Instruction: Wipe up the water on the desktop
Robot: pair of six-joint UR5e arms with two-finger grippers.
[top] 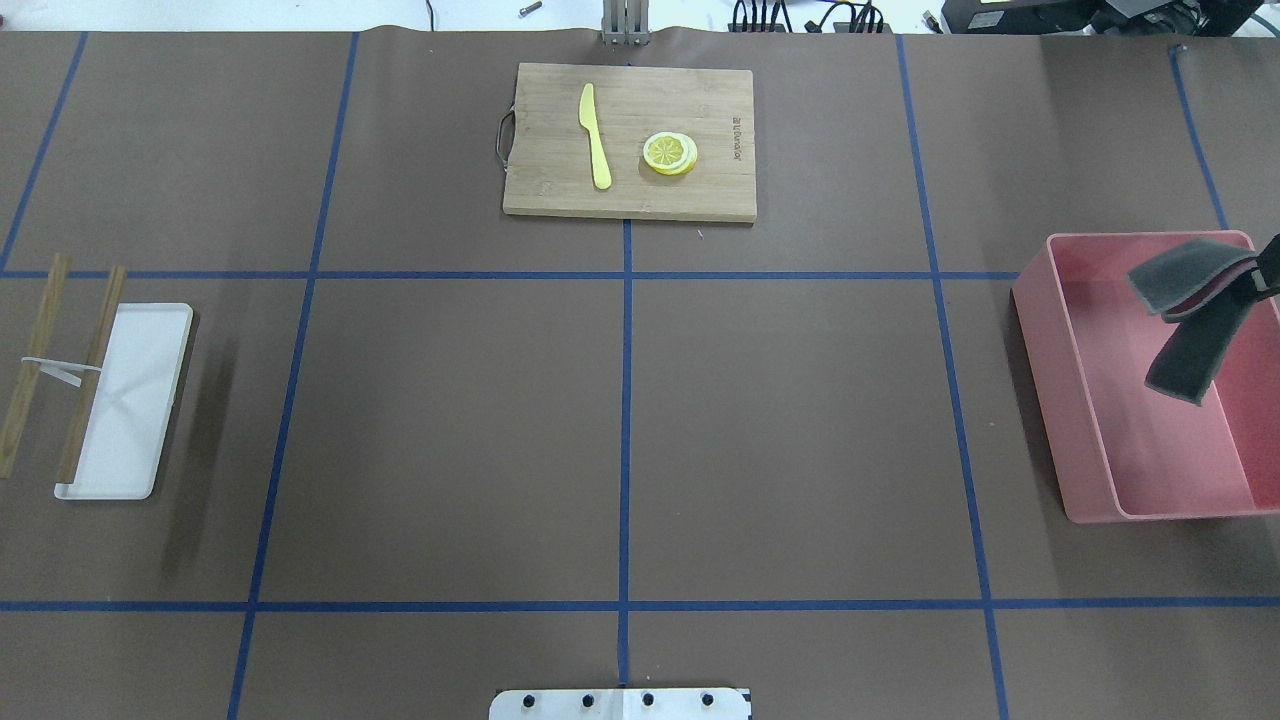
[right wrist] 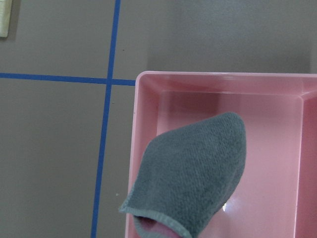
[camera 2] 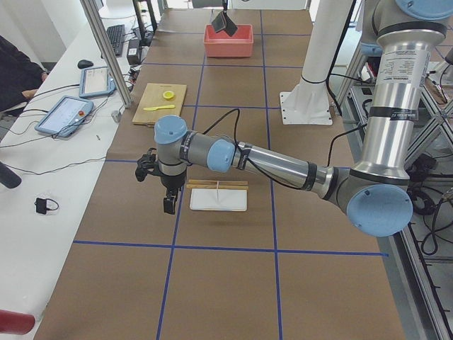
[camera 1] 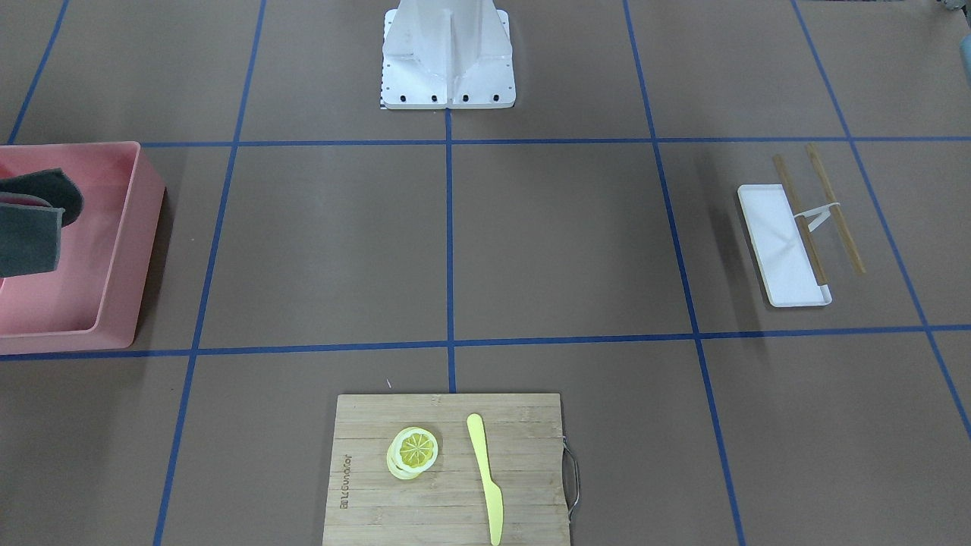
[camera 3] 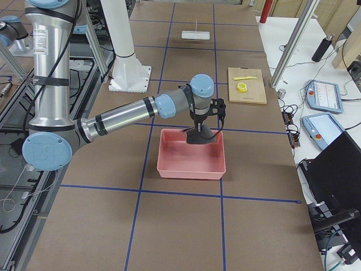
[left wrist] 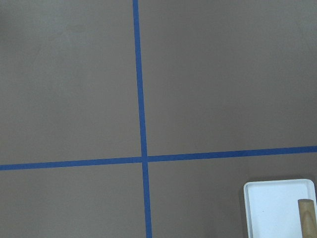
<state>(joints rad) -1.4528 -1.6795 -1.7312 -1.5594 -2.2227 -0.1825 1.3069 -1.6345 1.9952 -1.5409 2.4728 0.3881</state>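
Overhead exterior view: the right gripper [top: 1268, 270] is clamped on a grey cloth [top: 1195, 320], which dangles over the pink bin [top: 1040, 330] at the table's right end. The bare desktop [top: 780, 430] to be wiped therefore stretches away to its left, and no water can be made out on it. The left gripper [camera 2: 168, 202] hovers by the white tray [camera 2: 218, 200] at the left end; whether it is wide or closed cannot be told.

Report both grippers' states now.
Left gripper: holding nothing; whether it is wide or closed cannot be told, seen only from the side view.
Right gripper: closed, holding the grey terry cloth over the pink plastic bin.
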